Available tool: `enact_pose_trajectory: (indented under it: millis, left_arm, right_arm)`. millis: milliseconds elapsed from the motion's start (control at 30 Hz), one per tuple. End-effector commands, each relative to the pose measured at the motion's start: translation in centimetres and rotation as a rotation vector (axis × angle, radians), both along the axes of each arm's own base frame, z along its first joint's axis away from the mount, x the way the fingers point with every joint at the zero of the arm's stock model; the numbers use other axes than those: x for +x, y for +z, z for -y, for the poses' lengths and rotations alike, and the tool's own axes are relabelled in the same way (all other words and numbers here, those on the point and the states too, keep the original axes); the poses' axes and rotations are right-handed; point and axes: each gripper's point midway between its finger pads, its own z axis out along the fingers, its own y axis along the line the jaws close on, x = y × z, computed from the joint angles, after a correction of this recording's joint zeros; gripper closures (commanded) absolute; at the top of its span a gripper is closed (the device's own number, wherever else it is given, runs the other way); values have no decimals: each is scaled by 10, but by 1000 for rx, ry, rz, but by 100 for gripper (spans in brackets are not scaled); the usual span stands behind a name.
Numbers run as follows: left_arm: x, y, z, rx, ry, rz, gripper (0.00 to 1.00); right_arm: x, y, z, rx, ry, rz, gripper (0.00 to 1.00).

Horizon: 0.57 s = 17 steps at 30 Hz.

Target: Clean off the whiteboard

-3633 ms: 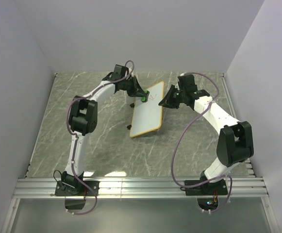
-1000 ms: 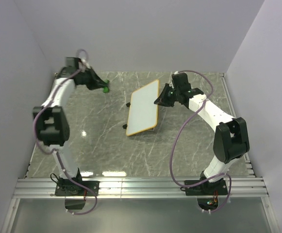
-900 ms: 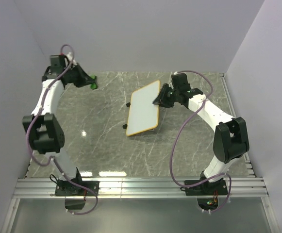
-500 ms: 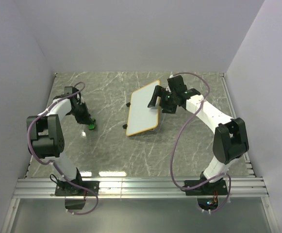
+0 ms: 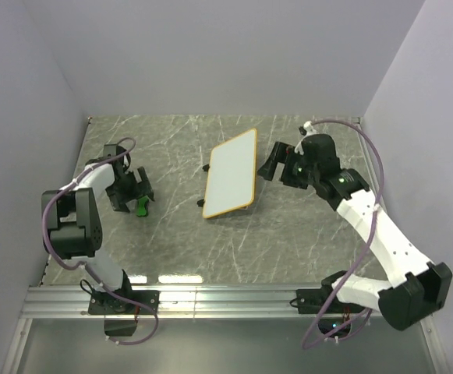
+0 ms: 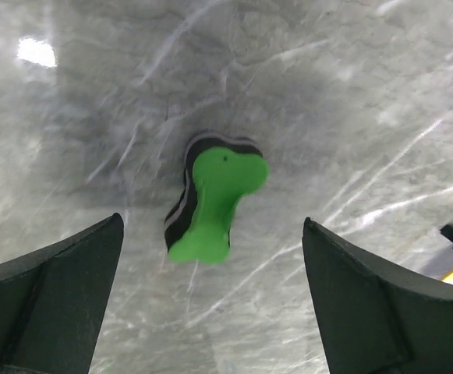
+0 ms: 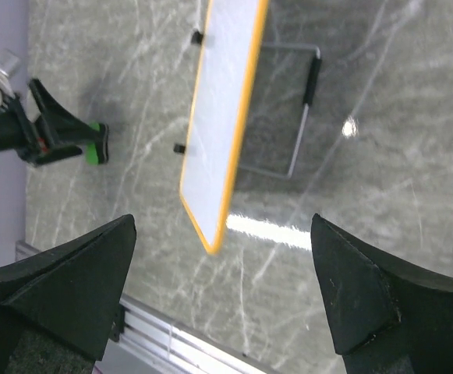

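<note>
Both jaws now gape empty, the green eraser dropped beneath the left gripper, the right gripper backed off the clean whiteboard: erasing looks done.

Whiteboard: upper middle, orange frame, tilted, wire stand just right of it.
Eraser: green, far left, on the marble table.
Right gripper: fingers spread wide, lower corners.
</note>
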Motion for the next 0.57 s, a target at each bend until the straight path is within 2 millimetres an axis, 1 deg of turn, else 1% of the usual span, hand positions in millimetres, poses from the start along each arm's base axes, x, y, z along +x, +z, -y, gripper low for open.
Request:
enact_pose_trajectory:
  millis: [0, 67, 100, 133, 167, 200, 233, 267, 300, 333, 367, 400, 433, 467, 500, 533]
  left_arm:
    - [13, 46, -5, 55, 18, 119, 1]
    - [21, 68, -3, 74, 32, 175, 1]
    - [30, 93, -1, 80, 37, 244, 0]
    - [33, 106, 5, 81, 38, 276, 1]
    - [42, 127, 8, 82, 41, 332, 1]
    - [44, 143, 17, 78, 31, 377, 1]
    - [46, 154, 29, 71, 19, 405, 1]
    - [51, 171, 38, 58, 10, 449, 1]
    - [51, 184, 41, 73, 15, 483, 1]
    - [50, 191, 55, 65, -3, 503, 1]
    - [52, 201, 58, 79, -2, 534, 1]
    - [53, 217, 62, 82, -1, 579, 1]
    - [51, 225, 74, 78, -17, 604, 1]
    - [53, 235, 73, 96, -4, 638, 1]
    - [50, 247, 76, 92, -2, 674, 1]
    - [48, 254, 82, 92, -19, 704, 1]
  right_arm:
    - [-14, 10, 7, 18, 7, 61, 0]
    - [-18, 19, 7, 36, 15, 87, 0]
    - [-20, 30, 8, 45, 12, 119, 0]
    - [-21, 34, 11, 46, -7, 130, 0]
    - [-21, 40, 14, 48, -19, 147, 0]
    - [-23, 53, 16, 52, -14, 189, 0]
    - [-25, 59, 17, 53, -7, 211, 0]
    - [-27, 69, 16, 59, 5, 239, 0]
    - [-33, 79, 18, 63, 18, 278, 0]
    - [-35, 85, 19, 67, 20, 294, 0]
    - [-39, 91, 20, 74, 26, 306, 0]
    - [-44, 101, 21, 80, 35, 335, 0]
    - [-48, 104, 20, 82, 56, 345, 0]
    - [-51, 108, 21, 84, 56, 354, 0]
    - [-53, 110, 27, 76, 33, 364, 0]
    - [-55, 107, 31, 62, 19, 356, 0]
